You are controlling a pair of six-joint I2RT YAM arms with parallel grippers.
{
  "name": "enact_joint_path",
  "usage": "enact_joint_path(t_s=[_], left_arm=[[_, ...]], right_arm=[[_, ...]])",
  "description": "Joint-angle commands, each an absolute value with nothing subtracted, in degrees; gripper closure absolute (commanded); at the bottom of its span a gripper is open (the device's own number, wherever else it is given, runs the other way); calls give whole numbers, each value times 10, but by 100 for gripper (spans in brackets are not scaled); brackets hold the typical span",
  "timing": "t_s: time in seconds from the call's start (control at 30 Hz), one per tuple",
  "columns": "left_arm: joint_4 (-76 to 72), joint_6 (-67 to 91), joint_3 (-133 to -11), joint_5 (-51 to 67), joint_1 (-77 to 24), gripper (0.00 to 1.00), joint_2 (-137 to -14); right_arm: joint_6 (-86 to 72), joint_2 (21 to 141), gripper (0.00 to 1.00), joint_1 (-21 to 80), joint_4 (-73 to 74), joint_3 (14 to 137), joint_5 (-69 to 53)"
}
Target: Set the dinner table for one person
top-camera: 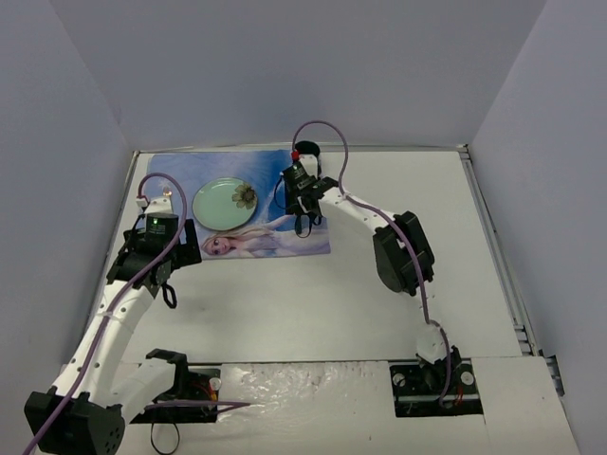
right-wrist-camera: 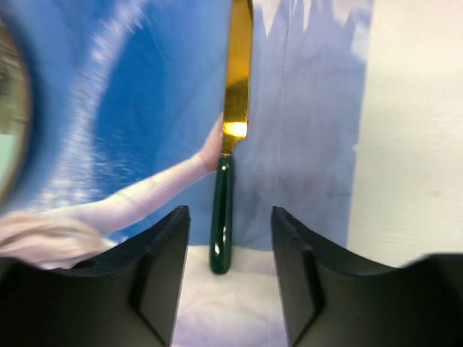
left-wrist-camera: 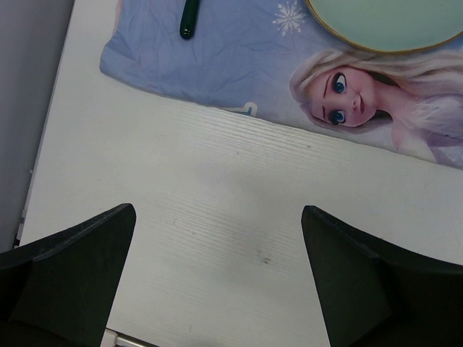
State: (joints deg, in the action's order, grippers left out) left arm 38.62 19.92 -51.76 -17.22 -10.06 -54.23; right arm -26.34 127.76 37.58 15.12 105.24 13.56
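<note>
Flat white rectangular dinner table [top-camera: 360,303] lies under both arms and carries a blue princess-print cloth placemat [top-camera: 266,171] at far left.
Right wrist view alone: gold-bladed, green-handled knife [right-wrist-camera: 233,130] lying loose between the parted fingers of the right gripper [top-camera: 303,226].
Left wrist view alone: dark handle tip [left-wrist-camera: 188,18] on the placemat.
Left gripper [left-wrist-camera: 218,217] spread wide.

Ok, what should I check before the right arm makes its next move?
1. Knife flat on the placemat, right of the plate: ok.
2. Right claw open, fingers clear of the knife: ok.
3. Plate on the placemat: ok.
4. Left claw open, empty, above the dinner table: ok.
5. Fork in place: cannot tell, only a dark handle shows on the placemat.
</note>
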Motion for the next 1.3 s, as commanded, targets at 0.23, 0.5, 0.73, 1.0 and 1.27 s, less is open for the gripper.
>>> enact_joint_path(t_s=[0.23,0.5,0.73,1.0,1.27], left_arm=[[505,200,-667,-147,-99,3,-469],[597,196,-709,-173,-106,3,-393],[615,214,-698,-183,-122,3,-357],[618,224,-696,-207,-145,3,-326],[609,234,-689,-234,-159,3,-249]], right_arm=[[-199,871,14,374,56,824,210],[-146,567,0,369,27,600,317],[-105,306,0,368,30,477,371],[-99,195,0,368,47,408,442],[-114,244,0,368,62,419,473]])
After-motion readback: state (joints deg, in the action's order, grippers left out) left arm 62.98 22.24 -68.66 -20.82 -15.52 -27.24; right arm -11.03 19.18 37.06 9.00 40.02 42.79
